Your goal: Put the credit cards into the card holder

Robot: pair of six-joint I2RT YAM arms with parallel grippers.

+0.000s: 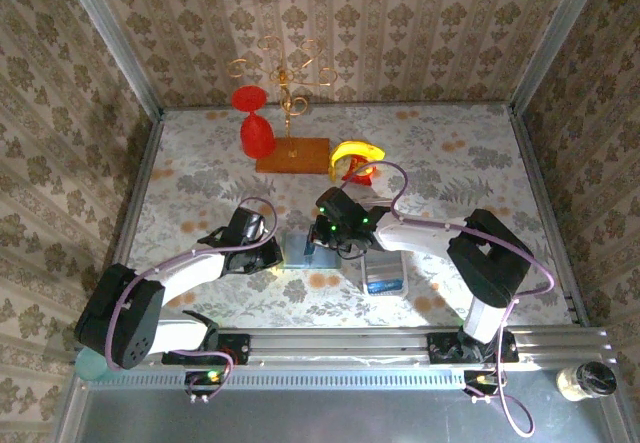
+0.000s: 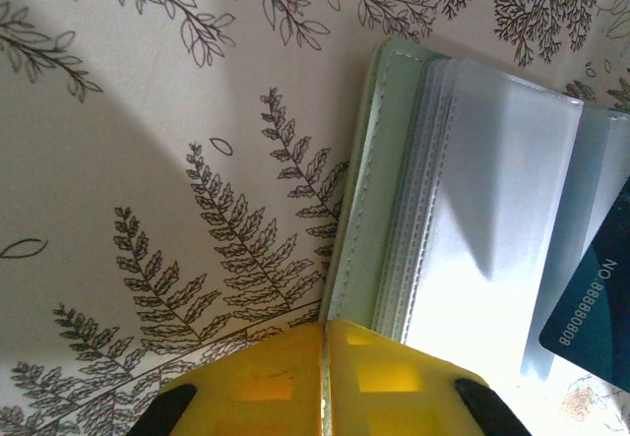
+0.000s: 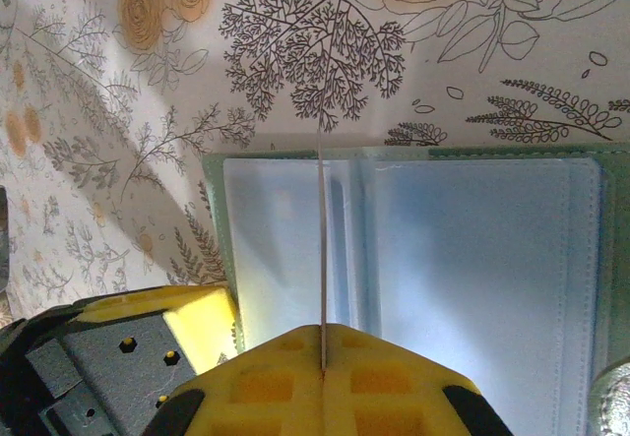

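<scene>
Blue credit card (image 2: 591, 298) clamped in R gripper (image 3: 322, 342), above open card holder (image 3: 472, 249) | L gripper (image 2: 325, 342) closed at its edge

A staged robot test cell, dressed homely: damask wallpaper panels (image 1: 400, 23) framed by aluminium posts (image 1: 105, 33), a floral cloth (image 1: 450, 153) over the table, left arm (image 1: 185, 268) and right arm (image 1: 430, 231) bolted to a metal rail (image 1: 340, 343) at six o'clock.

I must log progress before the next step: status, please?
Left hand shut on card holder edge. Right hand shut on blue card, edge-on over the open sleeves. Nothing seen blocking them.
</scene>
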